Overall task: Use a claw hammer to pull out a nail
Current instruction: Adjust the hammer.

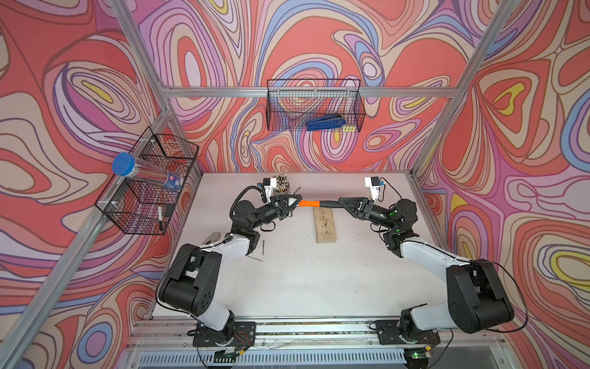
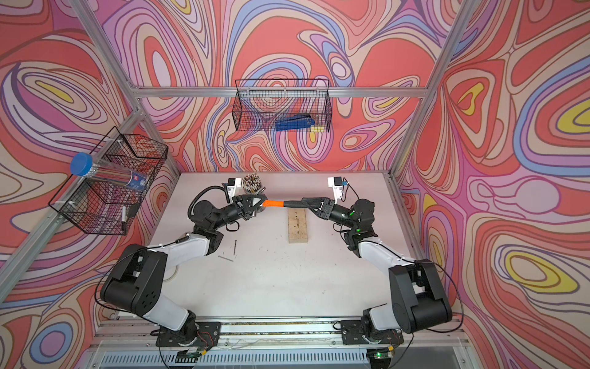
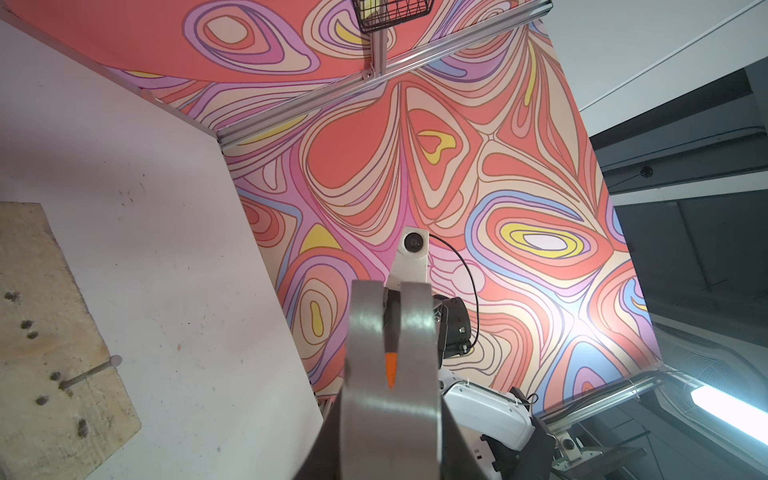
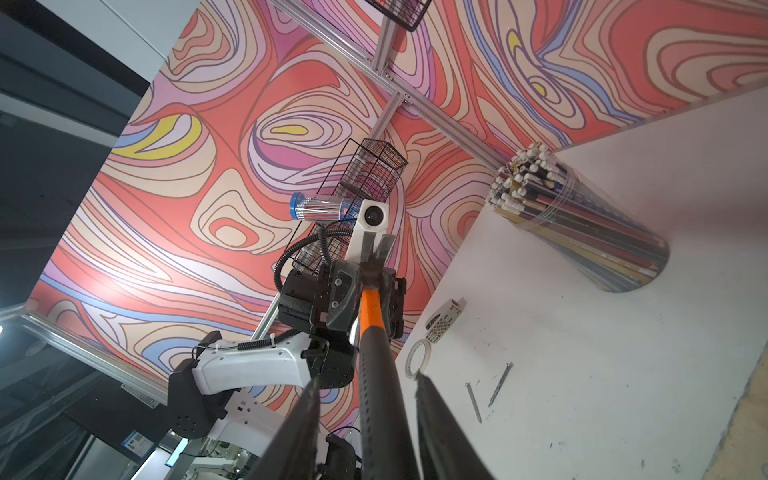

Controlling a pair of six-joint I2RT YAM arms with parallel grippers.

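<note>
Both top views, centre: steel-headed claw hammer (image 1: 308, 203), orange-and-black handle, clamped near head by left gripper (image 1: 296, 202). Left wrist, lower centre: forked claw (image 3: 365, 340). Right wrist, bottom: right gripper (image 4: 368, 378) jaws apart astride black grip; probably stiff, head-heavy, best taken there.

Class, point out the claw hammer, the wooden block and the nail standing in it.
claw hammer (image 1: 308, 203): in a top view, on the orange part of its handle.
wooden block (image 1: 325, 228): in a top view, on its top face.
nail (image 3: 89, 372): in the left wrist view, on the middle of its shaft.
</note>
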